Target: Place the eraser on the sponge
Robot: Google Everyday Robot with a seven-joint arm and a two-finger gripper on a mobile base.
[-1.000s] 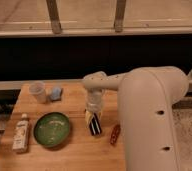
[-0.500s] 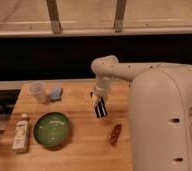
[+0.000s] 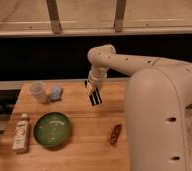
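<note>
Now the robot's two-finger gripper [image 3: 92, 89] hangs over the back half of the light wooden table [image 3: 89, 150], roughly mid-width. Its fingers are clamped tight on the small black rectangular eraser [image 3: 95, 97] with white lengthwise stripes. The eraser dangles at a tilt from the fingertips and looks clear of the tabletop, carried in the air rather than resting on anything.

Over toward the left of the camera view sits the small light-blue soft sponge [image 3: 55, 92], just beside the clear plastic cup [image 3: 38, 91], and nothing lies on top of it. So the pick-up looks settled, with the eraser in hand and off the wood. What is left, judging by the gap between the two, is the carry across to the sponge, a descent onto its top face, and a release.

The round green plate [image 3: 52, 129], the pale bottle [image 3: 21, 132] lying on its side and the reddish-brown oblong object [image 3: 115, 134] all sit nearer the front edge, out of that path. The cup so close to the sponge is the one neighbour to mind.
</note>
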